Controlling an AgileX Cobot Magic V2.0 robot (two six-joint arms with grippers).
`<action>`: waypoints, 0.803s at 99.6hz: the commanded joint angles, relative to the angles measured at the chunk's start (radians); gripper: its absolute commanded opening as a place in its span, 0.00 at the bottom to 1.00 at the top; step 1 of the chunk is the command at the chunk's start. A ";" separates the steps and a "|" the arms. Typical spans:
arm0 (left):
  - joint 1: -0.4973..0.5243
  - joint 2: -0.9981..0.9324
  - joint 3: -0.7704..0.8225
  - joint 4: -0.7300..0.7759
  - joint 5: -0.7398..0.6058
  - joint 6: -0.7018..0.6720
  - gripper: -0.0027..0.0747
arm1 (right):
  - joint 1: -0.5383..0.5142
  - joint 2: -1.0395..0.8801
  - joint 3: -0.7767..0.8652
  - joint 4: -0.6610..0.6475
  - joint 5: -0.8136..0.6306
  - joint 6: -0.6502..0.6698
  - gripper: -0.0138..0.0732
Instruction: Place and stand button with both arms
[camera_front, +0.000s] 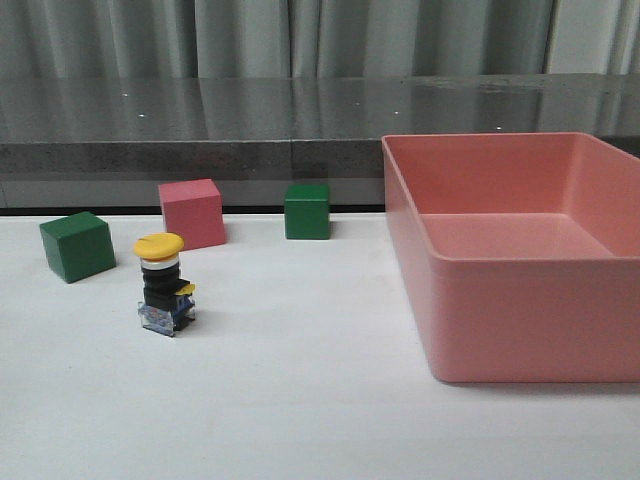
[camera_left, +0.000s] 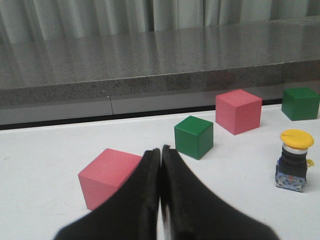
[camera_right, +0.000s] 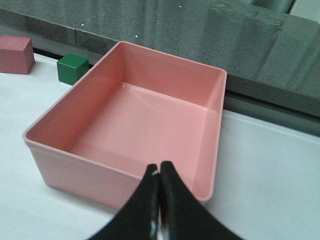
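The button stands upright on the white table at the left, yellow cap on top, black body, clear bluish base down. It also shows in the left wrist view, well off to the side of my left gripper, which is shut and empty. My right gripper is shut and empty, held short of the near wall of the pink bin. Neither arm shows in the front view.
A large pink bin fills the right side. Behind the button are a green cube, a pink cube and another green cube. A second pink cube lies just beyond my left fingers. A grey ledge runs along the back.
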 joint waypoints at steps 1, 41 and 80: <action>0.004 -0.032 0.046 -0.003 -0.109 -0.011 0.01 | -0.008 0.008 -0.026 -0.011 -0.076 -0.002 0.09; 0.004 -0.032 0.046 -0.003 -0.101 -0.011 0.01 | -0.008 0.008 -0.026 -0.011 -0.076 -0.002 0.09; 0.004 -0.032 0.046 -0.003 -0.101 -0.011 0.01 | -0.008 0.007 -0.011 -0.021 -0.081 -0.002 0.09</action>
